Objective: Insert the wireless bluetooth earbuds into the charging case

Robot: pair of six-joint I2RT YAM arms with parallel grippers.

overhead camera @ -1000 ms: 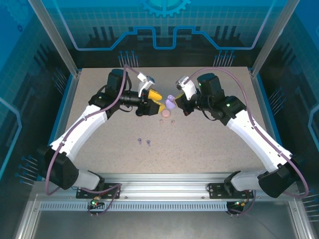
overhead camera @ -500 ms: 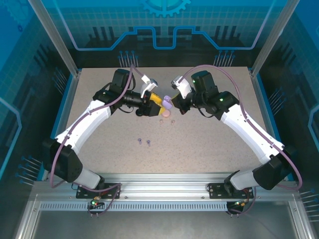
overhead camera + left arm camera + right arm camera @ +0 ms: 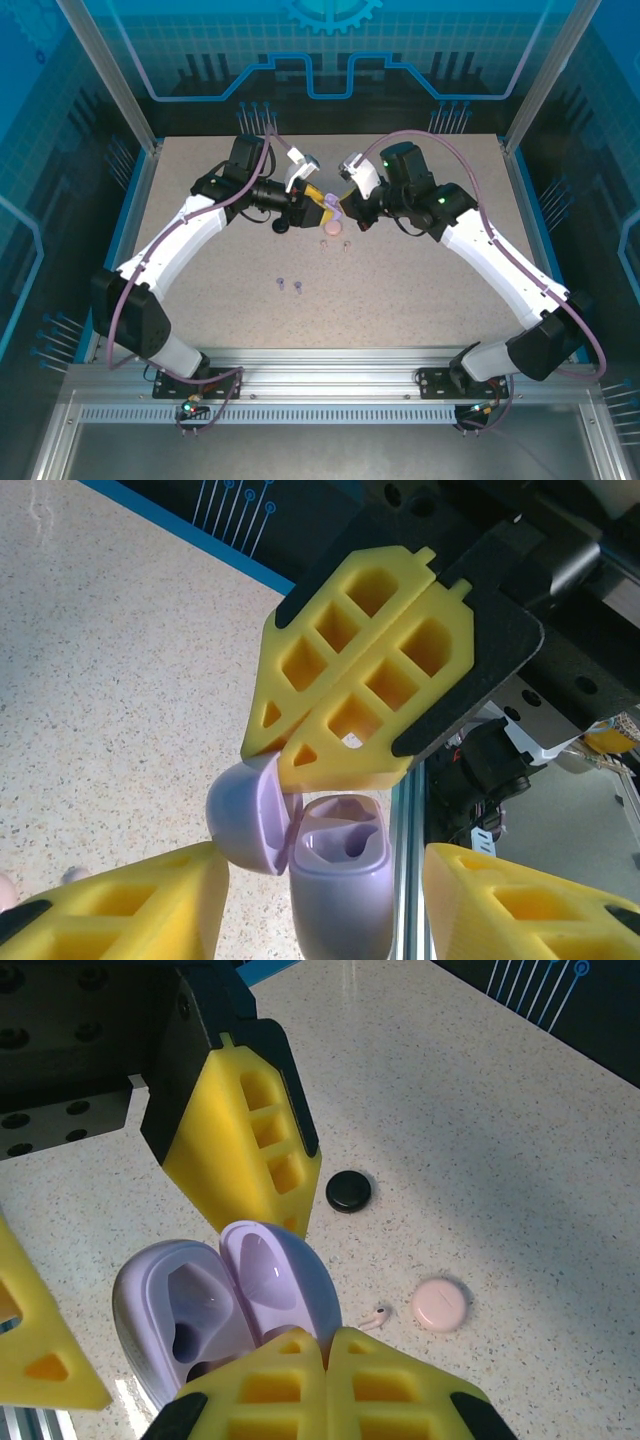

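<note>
Lilac case [image 3: 180,1310] | right fingers [image 3: 270,1390] pinched on its lid | left fingers [image 3: 120,910] narrowed around it, open

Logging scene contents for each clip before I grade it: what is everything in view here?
lilac charging case: one, lilac, lid open, held up off the table between the two end effectors
pink charging case: one, pale pink, closed, on the table
black charging case: one, black, closed, on the table near the pink one
pink earbuds: two, pale pink, on the table beside the pink case
lilac earbuds: two, lilac, on the table nearer the arm bases
table: one, speckled beige
left end effector: one, yellow fingers apart on either side of the lilac case's body
right end effector: one, yellow fingers shut on the lilac case's lid
</note>
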